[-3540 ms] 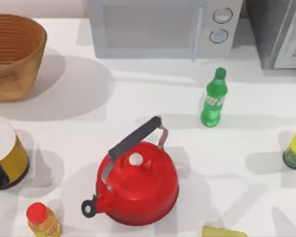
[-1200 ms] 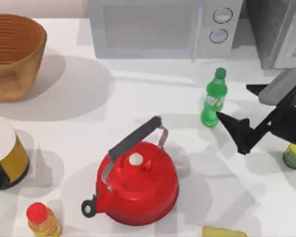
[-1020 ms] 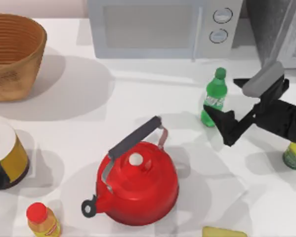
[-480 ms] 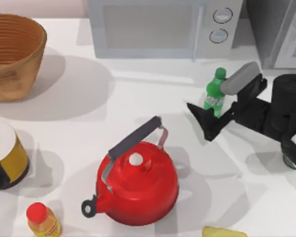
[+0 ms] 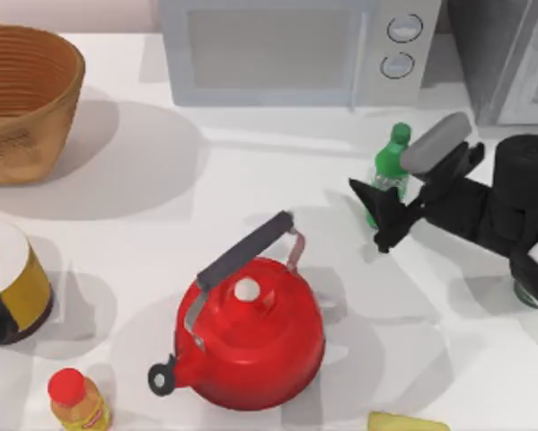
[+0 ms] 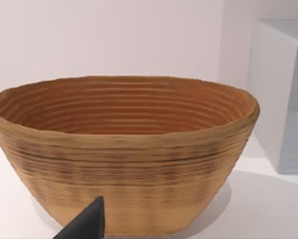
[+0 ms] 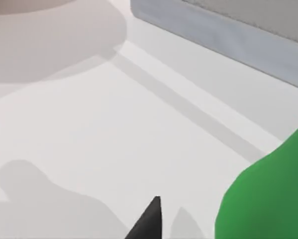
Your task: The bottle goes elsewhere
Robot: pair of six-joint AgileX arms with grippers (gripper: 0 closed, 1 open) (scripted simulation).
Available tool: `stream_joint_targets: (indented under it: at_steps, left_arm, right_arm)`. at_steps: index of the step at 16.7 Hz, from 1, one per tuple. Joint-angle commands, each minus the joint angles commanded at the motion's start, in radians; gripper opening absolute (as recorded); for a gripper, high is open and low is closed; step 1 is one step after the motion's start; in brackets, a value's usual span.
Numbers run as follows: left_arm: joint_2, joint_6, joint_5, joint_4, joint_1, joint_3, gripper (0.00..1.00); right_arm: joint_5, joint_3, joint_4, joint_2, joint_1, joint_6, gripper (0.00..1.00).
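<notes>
- Right gripper point(image 5: 385, 199) reached in from the right side of the table, fingers beside the lower body of the bottle point(image 5: 392, 160), not closed on it (one finger is hidden behind the green plastic).
- Bottle standing upright on the table point(image 5: 251, 171), far right of centre, just in front of the microwave point(image 5: 286, 49); in the right wrist view, green body point(image 7: 268, 199) close beside one dark fingertip point(image 7: 149, 219).
- Risk of slipping: smooth, slim plastic if held low down, top-heavy once lifted; likely to tilt or swing in the grasp if carried fast.
- Risk of tipping: any sideways drag before a clean lift could topple the bottle toward the microwave front.
- Risk of collision: red kettle point(image 5: 251, 341) with its raised handle point(image 5: 246, 251) sits near-left of the bottle, tall enough to catch a low carry.
- Yellow-labelled jar point(image 5: 524, 292) partly hidden under the right arm; an elbow sweep could knock it.
- Open room: broad bare stretch of table left of the bottle, between microwave and kettle, reaching toward the wicker basket point(image 5: 26, 99) at far left.
- Tighter near edge: small yellow bottle point(image 5: 75, 400) and a can point(image 5: 17, 278) at near left.
- Left gripper point(image 6: 86, 224) parked by the basket, state not discernible.
</notes>
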Motion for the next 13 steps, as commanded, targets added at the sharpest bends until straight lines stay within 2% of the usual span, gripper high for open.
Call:
stream_joint_targets:
  at_steps: [6,13]
  left_arm:
    - [0.000,0.000,0.000,0.000,0.000,0.000,1.00]
    - [0.000,0.000,0.000,0.000,0.000,0.000,1.00]
  right_arm:
    - [0.000,0.000,0.000,0.000,0.000,0.000,0.02]
    - [0.000,0.000,0.000,0.000,0.000,0.000,0.00]
